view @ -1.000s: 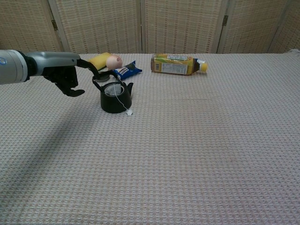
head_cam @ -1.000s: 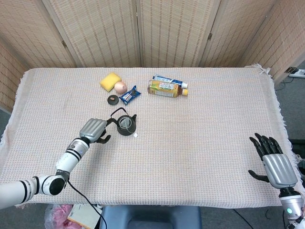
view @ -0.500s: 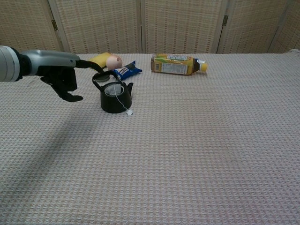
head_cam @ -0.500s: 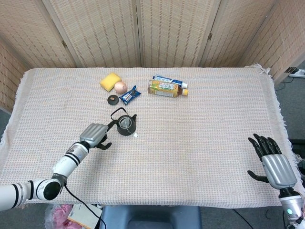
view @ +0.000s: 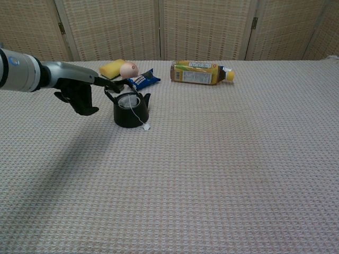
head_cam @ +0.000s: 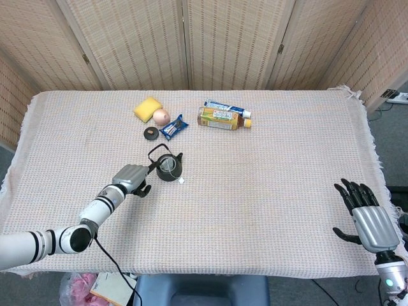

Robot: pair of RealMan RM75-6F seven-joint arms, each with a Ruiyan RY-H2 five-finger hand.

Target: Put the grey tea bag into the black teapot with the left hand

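The black teapot (head_cam: 169,167) (view: 128,111) stands upright left of the table's middle, its wire handle raised. The grey tea bag (head_cam: 167,164) (view: 127,100) lies inside its mouth. A string runs over the rim to a small white tag (head_cam: 182,181) (view: 146,127) lying on the cloth. My left hand (head_cam: 131,178) (view: 79,93) hovers just left of the pot, holding nothing; one finger reaches toward the handle and the others hang down. At the table's near right edge, my right hand (head_cam: 366,220) holds nothing, fingers spread; only the head view shows it.
Behind the teapot lie a small black lid (head_cam: 151,132), a blue packet (head_cam: 173,127) (view: 142,79), a pink ball (head_cam: 161,115) (view: 127,69) and a yellow sponge (head_cam: 148,108) (view: 111,67). A yellow-labelled bottle (head_cam: 223,118) (view: 200,73) and a tube (head_cam: 226,108) lie further right.
My left hand has shifted a little toward me and closer to the teapot, and its forearm has swung. The teapot, tea bag and right hand stay where they were.
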